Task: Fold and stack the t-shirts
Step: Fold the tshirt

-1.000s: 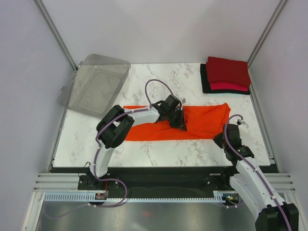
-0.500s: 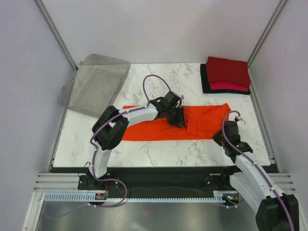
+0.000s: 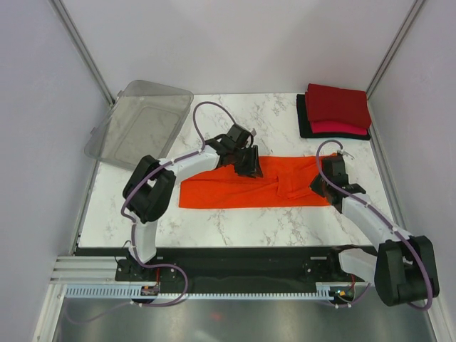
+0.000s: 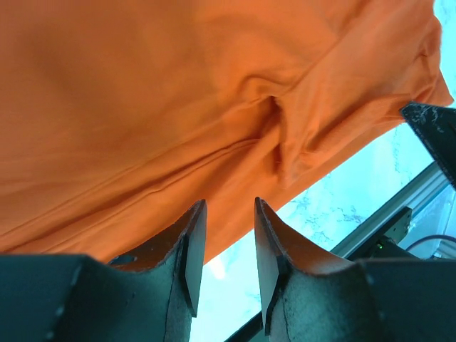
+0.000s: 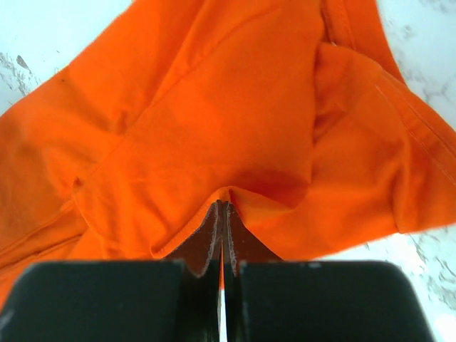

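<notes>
The bright orange t-shirt (image 3: 221, 191) lies as a long band across the middle of the table, rumpled at its right end. My left gripper (image 3: 252, 168) hovers over its far edge, open, with nothing between the fingers (image 4: 194, 235); orange cloth (image 4: 178, 107) fills that view. My right gripper (image 3: 322, 184) is shut on a pinched ridge of the orange cloth (image 5: 214, 114) at the shirt's right end; the jaws (image 5: 222, 208) meet under the fold. A folded stack sits at the back right: dark red (image 3: 338, 105) on top, pinkish-red (image 3: 348, 128), and black (image 3: 303, 117) beneath.
A clear plastic bin (image 3: 139, 127) overhangs the table's back left corner. Marble table (image 3: 235, 114) shows behind the orange shirt and a strip (image 3: 235, 224) in front of it. Grey walls close both sides.
My left gripper has opened, let go of the orange shirt and drawn back toward the far left. The right gripper, still shut, has carried the shirt's right end away from the near edge.
</notes>
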`<action>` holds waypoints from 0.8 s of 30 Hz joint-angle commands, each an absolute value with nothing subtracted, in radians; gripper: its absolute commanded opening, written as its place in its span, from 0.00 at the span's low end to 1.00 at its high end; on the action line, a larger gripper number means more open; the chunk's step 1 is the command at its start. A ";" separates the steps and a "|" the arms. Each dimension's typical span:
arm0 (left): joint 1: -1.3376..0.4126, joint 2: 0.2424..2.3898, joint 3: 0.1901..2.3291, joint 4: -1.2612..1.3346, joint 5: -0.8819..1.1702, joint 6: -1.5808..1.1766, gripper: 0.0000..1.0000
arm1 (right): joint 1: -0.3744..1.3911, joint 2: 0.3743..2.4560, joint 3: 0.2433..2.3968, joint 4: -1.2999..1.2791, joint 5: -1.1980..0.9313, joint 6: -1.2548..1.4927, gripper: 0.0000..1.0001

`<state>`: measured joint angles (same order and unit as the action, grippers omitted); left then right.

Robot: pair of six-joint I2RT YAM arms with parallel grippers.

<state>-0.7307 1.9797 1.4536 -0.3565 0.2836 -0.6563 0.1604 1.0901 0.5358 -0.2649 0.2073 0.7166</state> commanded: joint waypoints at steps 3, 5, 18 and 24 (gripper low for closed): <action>-0.712 1.911 1.427 -0.367 0.255 -0.609 0.41 | 0.158 1.206 0.650 -0.193 0.195 0.646 0.00; -0.710 1.916 1.424 -0.368 0.253 -0.607 0.41 | 0.160 1.238 0.661 -0.183 0.204 0.641 0.00; -0.735 1.898 1.379 -0.247 0.416 -0.578 0.36 | 0.158 1.347 0.733 -0.176 0.239 0.627 0.00; -0.788 1.933 1.365 -0.198 0.460 -0.612 0.19 | 0.149 1.347 0.726 -0.172 0.227 0.635 0.00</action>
